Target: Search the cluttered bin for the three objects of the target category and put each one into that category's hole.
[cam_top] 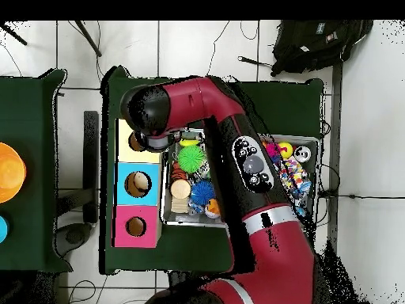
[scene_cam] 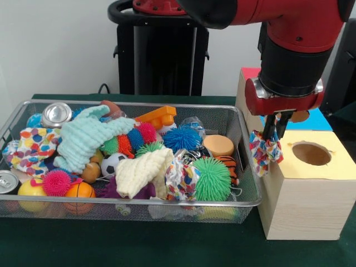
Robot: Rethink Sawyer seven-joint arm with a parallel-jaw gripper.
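Note:
My gripper is shut on a crumpled cloth with coloured dots. The cloth hangs over the gap between the wire bin's right wall and the wooden box. The round hole in the box's yellow top lies just right of the cloth. In the bin, a similar dotted cloth lies at the left and another near the front. In the overhead view the arm hides the gripper and covers part of the yellow section.
The bin also holds a mint cloth, a cream cloth, spiky balls, small sports balls and cans. The box also has a blue section and a pink section, each with a hole.

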